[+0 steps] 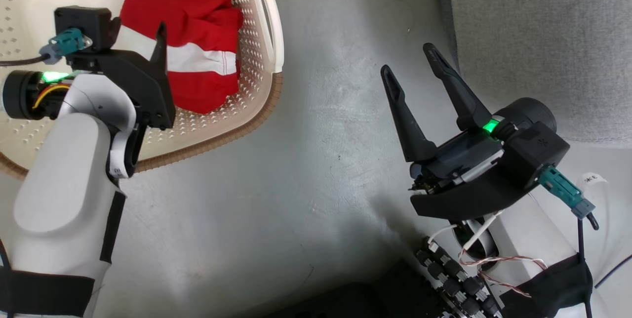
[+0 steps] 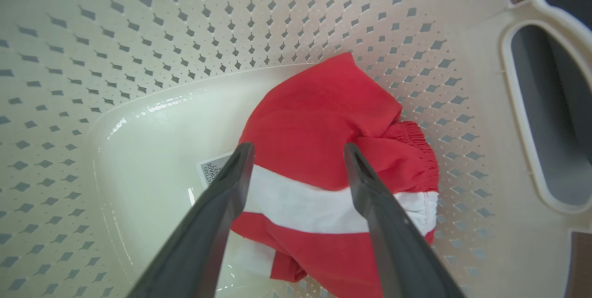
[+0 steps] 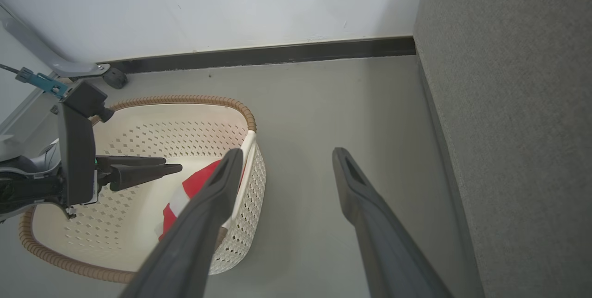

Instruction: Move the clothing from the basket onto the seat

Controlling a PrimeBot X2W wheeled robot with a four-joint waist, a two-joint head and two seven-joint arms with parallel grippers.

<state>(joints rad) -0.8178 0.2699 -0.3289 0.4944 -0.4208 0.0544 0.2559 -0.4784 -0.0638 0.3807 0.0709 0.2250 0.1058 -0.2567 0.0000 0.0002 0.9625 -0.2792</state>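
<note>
One piece of red clothing (image 1: 192, 17) with a white band lies crumpled at the right end of the cream perforated basket (image 1: 222, 138). My left gripper (image 2: 298, 147) hangs open over the clothing (image 2: 314, 122), one finger at its edge and the other over its middle, and I cannot tell whether it touches the fabric. From the right wrist, the left gripper (image 3: 170, 164) is seen inside the basket (image 3: 185, 100), just left of the clothing (image 3: 194, 184). My right gripper (image 1: 407, 58) is open and empty above the floor, between the basket and the grey seat (image 1: 543, 36). The seat (image 3: 508, 127) runs along the right.
Grey floor (image 1: 316, 160) separates basket and seat. A white wall with a dark baseboard (image 3: 277, 50) stands behind the basket, and a caster wheel (image 3: 113, 78) sits near it. A paper label (image 2: 210, 170) lies on the basket bottom. My base with cables (image 1: 459, 278) shows lower right.
</note>
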